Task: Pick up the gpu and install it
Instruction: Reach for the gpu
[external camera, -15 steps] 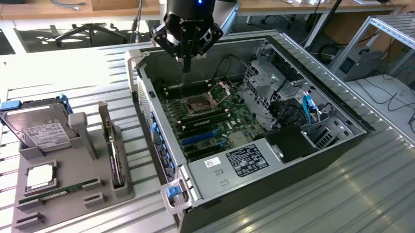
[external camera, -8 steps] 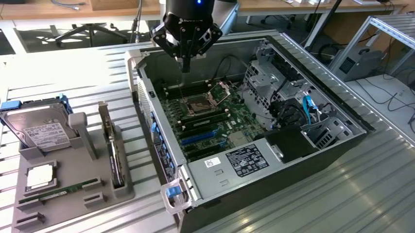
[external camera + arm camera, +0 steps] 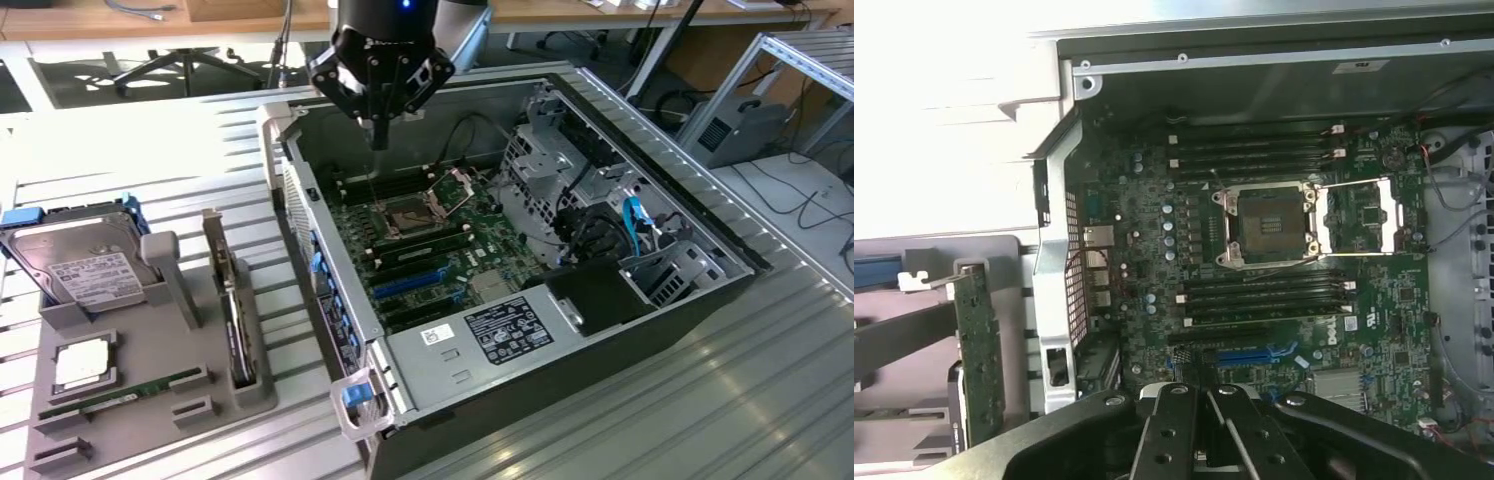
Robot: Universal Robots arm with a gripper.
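The gpu (image 3: 231,305) stands on edge in a slot of the grey holder tray (image 3: 147,335), at the exterior view's left of the open computer case (image 3: 694,255). In the wrist view the gpu (image 3: 979,350) shows as a thin board with a silver bracket, outside the case wall. My gripper (image 3: 379,140) hangs over the rear of the motherboard (image 3: 441,250), well away from the gpu. Its fingers are shut with nothing between them. The wrist view has the gripper (image 3: 1204,425) above the blue card slot (image 3: 1249,355).
A silver hard drive (image 3: 83,265), a processor chip (image 3: 83,362) and a green RAM stick (image 3: 120,395) also sit in the tray. The case holds an open processor socket (image 3: 407,215), drive cages (image 3: 561,170) and cables (image 3: 627,225). All rests on a slatted metal table (image 3: 641,420).
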